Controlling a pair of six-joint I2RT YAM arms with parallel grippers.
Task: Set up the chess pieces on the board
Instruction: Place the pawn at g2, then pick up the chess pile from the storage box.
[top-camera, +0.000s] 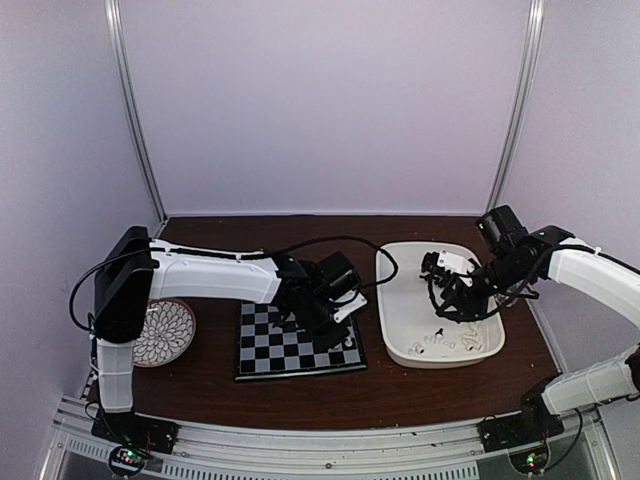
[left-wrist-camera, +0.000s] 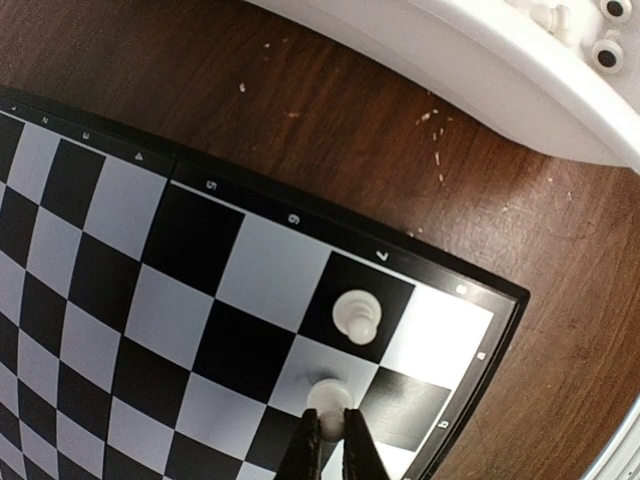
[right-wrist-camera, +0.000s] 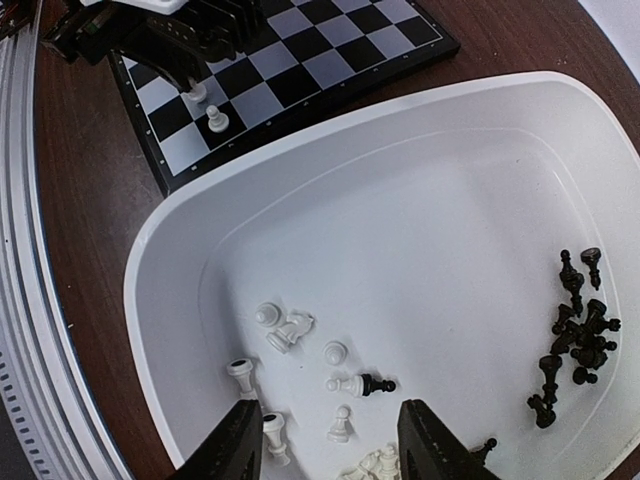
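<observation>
The board lies left of centre. My left gripper is shut on a white pawn whose base is at a pale square near the board's right corner. A second white pawn stands on the neighbouring black square. Both pawns show in the right wrist view, under the left gripper. My right gripper is open and empty, hovering over the white tray. In the tray lie several white pieces near my fingers and several black pieces at the far side.
A round patterned plate sits left of the board. The tray stands right of the board, its rim close to the board's corner. Brown table wood lies between them.
</observation>
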